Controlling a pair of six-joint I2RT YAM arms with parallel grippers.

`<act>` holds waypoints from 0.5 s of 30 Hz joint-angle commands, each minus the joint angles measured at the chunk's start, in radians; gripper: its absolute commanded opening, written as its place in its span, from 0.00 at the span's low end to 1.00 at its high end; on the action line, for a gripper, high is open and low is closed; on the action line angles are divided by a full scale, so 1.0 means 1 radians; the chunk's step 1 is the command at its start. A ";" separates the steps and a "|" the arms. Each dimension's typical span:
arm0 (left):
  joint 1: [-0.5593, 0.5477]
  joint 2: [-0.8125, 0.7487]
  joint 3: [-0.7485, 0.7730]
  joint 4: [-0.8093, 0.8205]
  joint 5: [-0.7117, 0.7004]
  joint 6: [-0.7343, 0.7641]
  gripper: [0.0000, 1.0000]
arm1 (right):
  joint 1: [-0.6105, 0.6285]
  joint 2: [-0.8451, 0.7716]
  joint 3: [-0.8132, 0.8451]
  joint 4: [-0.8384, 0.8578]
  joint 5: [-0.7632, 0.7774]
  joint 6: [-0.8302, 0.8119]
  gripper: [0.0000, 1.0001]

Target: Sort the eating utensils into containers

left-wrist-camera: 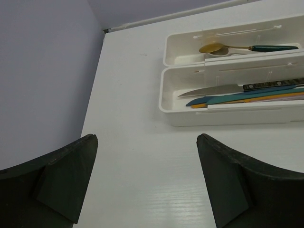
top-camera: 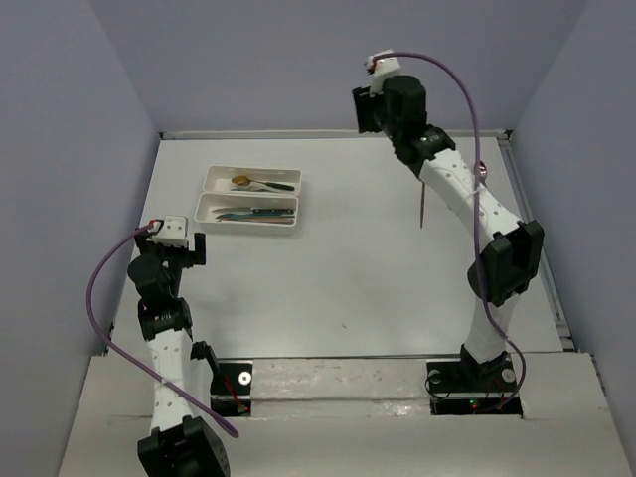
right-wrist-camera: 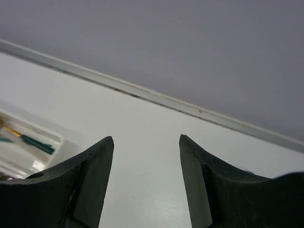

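Note:
Two joined white trays (top-camera: 214, 195) lie at the far left of the table. The far tray (left-wrist-camera: 180, 54) holds a gold spoon with a dark teal handle (left-wrist-camera: 213, 48). The near tray (left-wrist-camera: 166, 92) holds several knives: one with a silver blade and black handle (left-wrist-camera: 213, 90), plus teal (left-wrist-camera: 237, 98), blue and orange ones. A slim copper utensil (top-camera: 421, 204) lies on the table, under the right arm. My left gripper (top-camera: 199, 246) (left-wrist-camera: 147, 138) is open and empty, just short of the trays. My right gripper (top-camera: 360, 109) (right-wrist-camera: 146, 138) is open and empty, raised near the back wall.
Lilac walls close in the table at the back and both sides. A ridge runs along the back edge (right-wrist-camera: 156, 97). The corner of the trays shows at the lower left of the right wrist view (right-wrist-camera: 28, 142). A purple cable (top-camera: 467, 94) loops over the right arm.

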 commanded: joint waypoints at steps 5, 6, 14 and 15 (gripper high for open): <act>0.005 -0.023 -0.013 0.052 0.008 0.011 0.99 | -0.327 0.122 -0.158 -0.379 -0.047 0.349 0.66; 0.005 -0.025 -0.012 0.052 0.008 0.010 0.99 | -0.337 0.140 -0.169 -0.379 -0.030 0.353 0.68; 0.004 -0.033 -0.016 0.053 0.004 0.010 0.99 | -0.357 0.223 -0.202 -0.376 0.100 0.382 0.72; 0.004 -0.031 -0.015 0.053 0.004 0.010 0.99 | -0.357 0.229 -0.207 -0.373 0.111 0.379 0.72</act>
